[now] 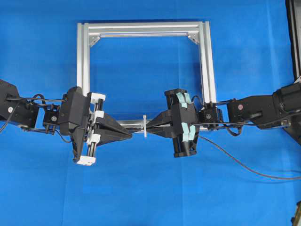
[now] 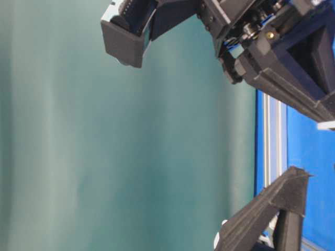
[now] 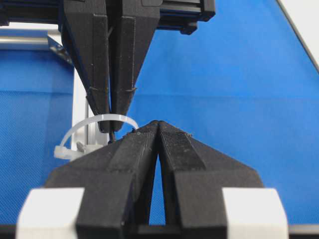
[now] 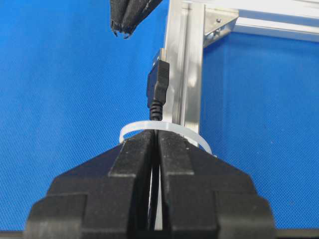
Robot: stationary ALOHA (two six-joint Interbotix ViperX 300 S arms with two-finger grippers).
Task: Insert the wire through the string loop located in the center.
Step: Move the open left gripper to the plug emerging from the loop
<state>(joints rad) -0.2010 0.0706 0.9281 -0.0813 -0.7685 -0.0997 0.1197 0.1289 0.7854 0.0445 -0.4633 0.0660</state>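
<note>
Here the right gripper [image 4: 155,135] pinches the wire [image 4: 157,87], seemingly through the string loop [image 4: 164,130]; left gripper [image 3: 157,124] closed empty.

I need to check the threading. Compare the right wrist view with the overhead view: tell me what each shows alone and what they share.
Only the right wrist view shows close up the wire's plug poking through the string loop, held just behind the loop by the shut right hand.

Only the overhead view shows the whole aluminium frame, both arms, and the wire trailing off to the right.

Both show the loop, the right hand, the left hand opposite it, and the blue mat.
</note>
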